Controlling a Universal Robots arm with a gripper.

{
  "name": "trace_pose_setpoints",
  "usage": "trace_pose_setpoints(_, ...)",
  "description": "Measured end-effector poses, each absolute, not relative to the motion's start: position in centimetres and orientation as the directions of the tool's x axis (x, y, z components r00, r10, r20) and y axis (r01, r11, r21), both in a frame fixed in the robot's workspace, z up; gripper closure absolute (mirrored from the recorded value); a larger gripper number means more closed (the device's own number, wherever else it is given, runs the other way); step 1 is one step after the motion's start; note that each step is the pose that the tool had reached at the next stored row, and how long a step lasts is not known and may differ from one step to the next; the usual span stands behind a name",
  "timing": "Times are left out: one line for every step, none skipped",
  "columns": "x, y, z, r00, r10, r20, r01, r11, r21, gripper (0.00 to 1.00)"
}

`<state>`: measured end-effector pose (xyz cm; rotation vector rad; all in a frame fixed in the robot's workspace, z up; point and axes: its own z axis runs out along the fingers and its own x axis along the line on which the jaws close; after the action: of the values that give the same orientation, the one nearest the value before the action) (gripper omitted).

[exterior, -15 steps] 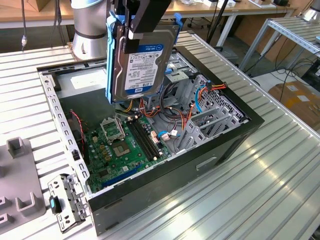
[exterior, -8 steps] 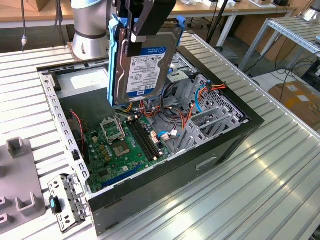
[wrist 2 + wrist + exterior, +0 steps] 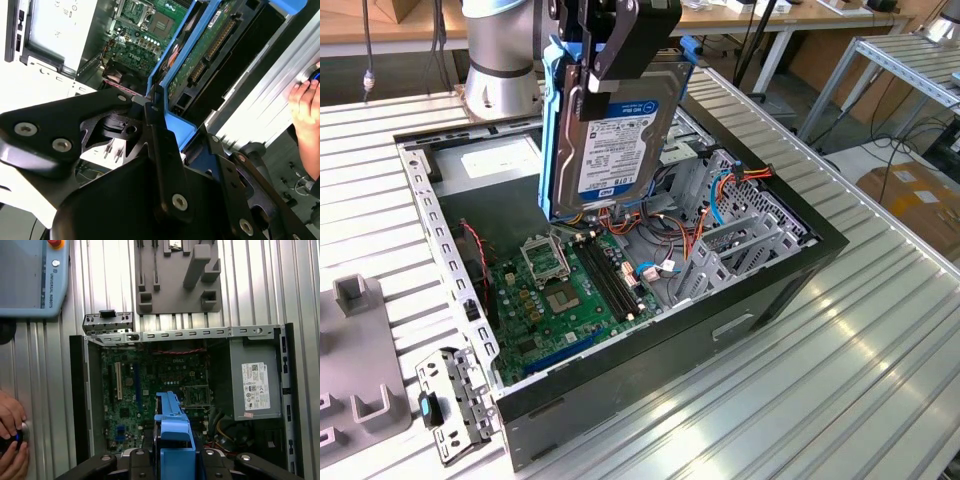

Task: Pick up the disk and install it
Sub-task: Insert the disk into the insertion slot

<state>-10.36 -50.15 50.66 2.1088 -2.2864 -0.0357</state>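
Transport step: gripper (image 3: 588,95), clamped on the disk (image 3: 620,150), hangs upper-centre above the open case (image 3: 720,335); I judge seating needs square alignment.

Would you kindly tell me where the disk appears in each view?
Exterior view: disk upright, label showing, above the motherboard.
Second wrist view: disk edge-on, blue-framed, above the motherboard.
First wrist view: its blue frame edge-on, above the motherboard.
Shared landmark: the green motherboard.
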Motion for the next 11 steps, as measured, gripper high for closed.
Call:
trace_pose_setpoints(-10.36, -50.16, 50.66, -0.081, -0.997, 0.007, -0.996, 0.081, 0.038, 0.63)
trace_pose_setpoints(-10.37, -50.17, 50.66, -0.081, -0.997, 0.007, -0.996, 0.081, 0.038, 0.63)
trace_pose_setpoints(-10.36, -50.18, 50.66, -0.081, -0.997, 0.007, -0.996, 0.081, 0.038, 0.63)
trace_pose_setpoints(-10.36, -50.18, 50.66, -0.080, -0.997, 0.007, -0.996, 0.081, 0.038, 0.63)
trace_pose_setpoints(-10.36, -50.19, 50.66, -0.081, -0.997, 0.007, -0.996, 0.081, 0.038, 0.63)
trace_pose_setpoints(-10.36, -50.20, 50.66, -0.081, -0.997, 0.007, -0.996, 0.081, 0.038, 0.63)
trace_pose_setpoints(-10.36, -50.21, 50.66, -0.081, -0.997, 0.007, -0.996, 0.081, 0.038, 0.63)
trace_pose_setpoints(-10.36, -50.22, 50.66, -0.081, -0.997, 0.007, -0.996, 0.081, 0.038, 0.63)
trace_pose_setpoints(-10.36, -50.22, 50.66, -0.080, -0.997, 0.007, -0.996, 0.081, 0.038, 0.63)
trace_pose_setpoints(-10.36, -50.23, 50.66, -0.081, -0.997, 0.008, -0.996, 0.081, 0.038, 0.63)
trace_pose_setpoints(-10.34, -50.23, 50.65, -0.080, -0.997, 0.009, -0.996, 0.081, 0.038, 0.63)
